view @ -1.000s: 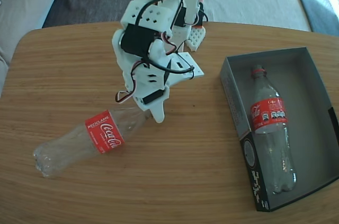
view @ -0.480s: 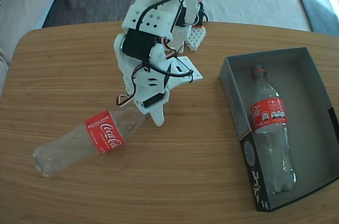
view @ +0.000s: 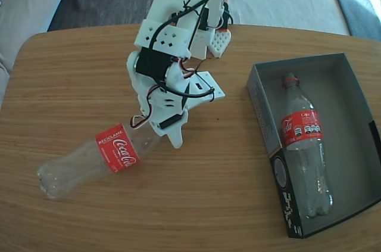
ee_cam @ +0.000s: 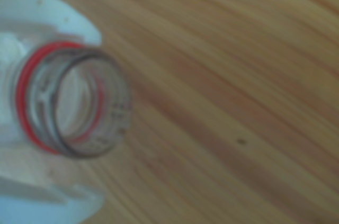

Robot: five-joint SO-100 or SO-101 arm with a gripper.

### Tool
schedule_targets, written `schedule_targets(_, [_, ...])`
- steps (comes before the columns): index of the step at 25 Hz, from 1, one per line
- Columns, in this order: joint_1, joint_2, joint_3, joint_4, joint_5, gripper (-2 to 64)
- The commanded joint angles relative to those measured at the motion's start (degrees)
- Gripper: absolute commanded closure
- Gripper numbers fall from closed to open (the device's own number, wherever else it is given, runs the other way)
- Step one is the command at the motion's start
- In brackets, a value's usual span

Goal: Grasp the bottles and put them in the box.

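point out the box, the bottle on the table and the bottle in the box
box (view: 358,94), fixed view, bare grey floor
bottle on the table (view: 116,149), fixed view, red label
bottle in the box (view: 302,128), fixed view, red label

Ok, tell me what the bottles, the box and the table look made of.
Bottles: clear glossy plastic, see-through with highlights. Box: likely cardboard, matte grey inside, thin folded walls. Table: wood or wood-look laminate, visible grain.

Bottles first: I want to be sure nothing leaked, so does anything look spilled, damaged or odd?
No spill shows. Both bottles lack caps: one lies in the box, the other lies on the table, its open neck between the gripper fingers.
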Motion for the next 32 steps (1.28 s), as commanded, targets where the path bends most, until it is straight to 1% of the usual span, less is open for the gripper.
schedule_targets(1, [-0.18, 0.26, -0.7, -0.7, 0.09, 29.9])
schedule_targets(7, [-0.09, 0.18, -0.62, -0.7, 0.09, 29.9])
schedule_targets(15, [-0.18, 0.62, 1.85, -0.7, 0.09, 30.0])
schedule_targets(17, [-0.18, 0.79, 1.76, -0.7, 0.09, 33.1])
schedule_targets(20, [-0.18, 0.88, 1.67, -1.23, 0.18, 42.1])
schedule_targets(22, [-0.18, 0.97, 1.76, -1.49, 0.18, 46.2])
schedule_targets(25, [-0.18, 1.23, 1.76, -1.49, 0.18, 47.8])
schedule_targets(32, [-0.18, 1.23, 1.85, -1.49, 0.18, 47.9])
